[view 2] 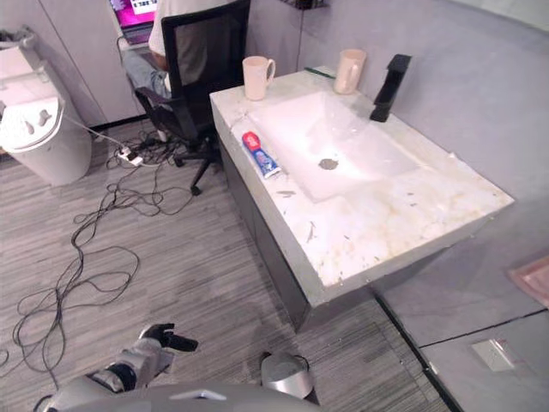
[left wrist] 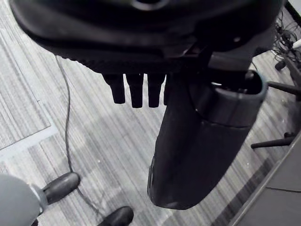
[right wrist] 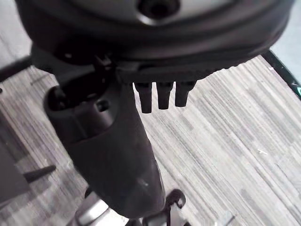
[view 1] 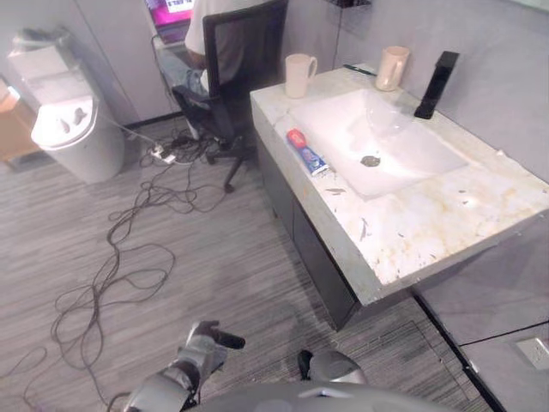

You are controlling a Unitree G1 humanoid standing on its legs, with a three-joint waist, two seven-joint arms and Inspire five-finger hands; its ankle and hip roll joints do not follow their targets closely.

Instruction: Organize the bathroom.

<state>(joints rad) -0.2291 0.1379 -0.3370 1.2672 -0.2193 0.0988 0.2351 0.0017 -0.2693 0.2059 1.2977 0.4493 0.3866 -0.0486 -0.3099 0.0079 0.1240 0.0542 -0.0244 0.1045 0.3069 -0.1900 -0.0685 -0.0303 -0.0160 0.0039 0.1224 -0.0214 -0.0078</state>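
Your left hand (view 1: 204,342) hangs low over the floor, well short of the counter (view 1: 446,219) and holding nothing; in its wrist view the fingers (left wrist: 135,89) point straight down in a row w/ the thumb standing apart, so it's relaxed and spread. Your right hand (right wrist: 117,155) shows in its own wrist view the same way: fingers (right wrist: 162,96) straight, thumb out, nothing in it, just striped floor past them. The toothpaste tube (view 1: 306,151) lies flat on the counter's front edge, far ahead and to the right of your left hand, just beside the sink basin (view 1: 412,150). Two mugs sit at the far end of the counter: a white mug (view 1: 298,75) on the near corner and a beige mug (view 1: 392,68) further right, close to the black faucet (view 1: 436,84). A thin dark item lies between the mugs by the wall, prob. a toothbrush, too small to be sure. Beyond your left hand, loose cables (view 1: 129,266) snake over the floor toward a white toilet (view 1: 73,129), and a person sits in a black office chair (view 1: 236,69) next to the counter's far end.
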